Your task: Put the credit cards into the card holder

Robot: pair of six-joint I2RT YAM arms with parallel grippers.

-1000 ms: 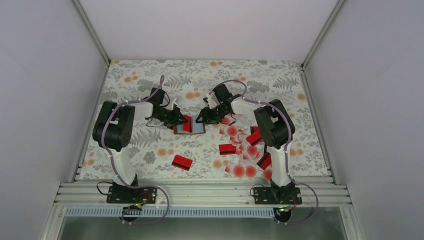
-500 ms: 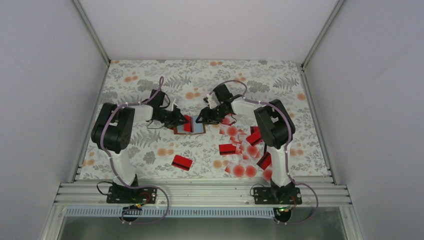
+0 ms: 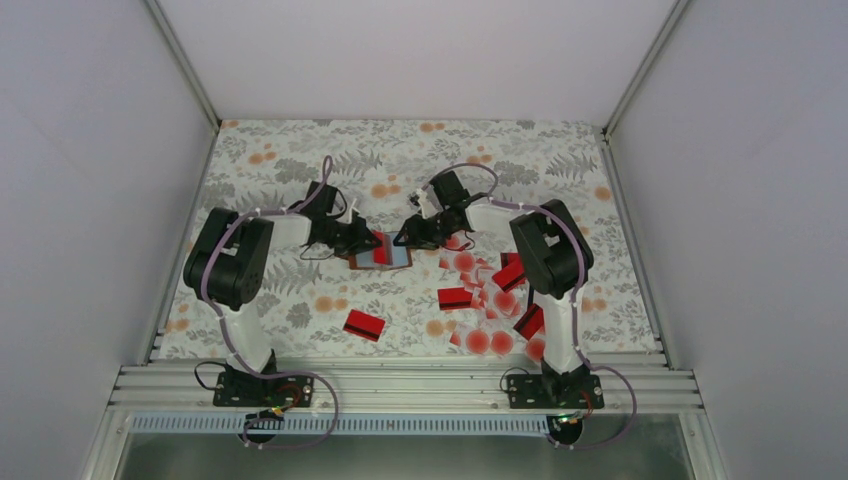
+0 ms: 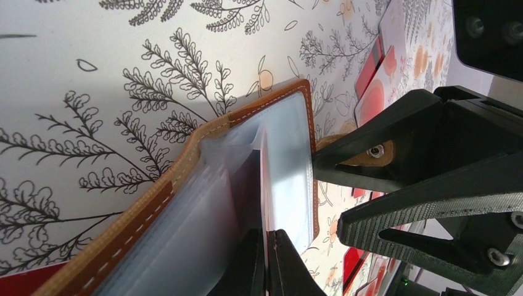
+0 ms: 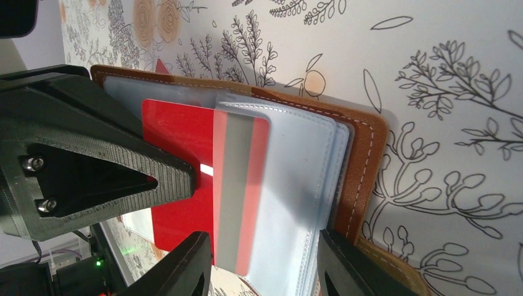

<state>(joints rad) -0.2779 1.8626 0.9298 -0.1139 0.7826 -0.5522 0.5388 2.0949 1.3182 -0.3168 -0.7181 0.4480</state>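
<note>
The left hand [image 4: 266, 262], at 9 o'clock of the open wallet [image 5: 364, 154], is pinched tight on a red card [image 5: 176, 154]. The right hand [image 5: 262, 243], at 3 o'clock, is partly open, holding nothing.

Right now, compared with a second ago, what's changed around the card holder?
The left gripper, shut on a red credit card, edged slightly right toward the open card holder, and less red shows there from above. The right gripper barely shifted, open at the holder's edge. Holder, scattered cards and the lone red card stayed put.
</note>
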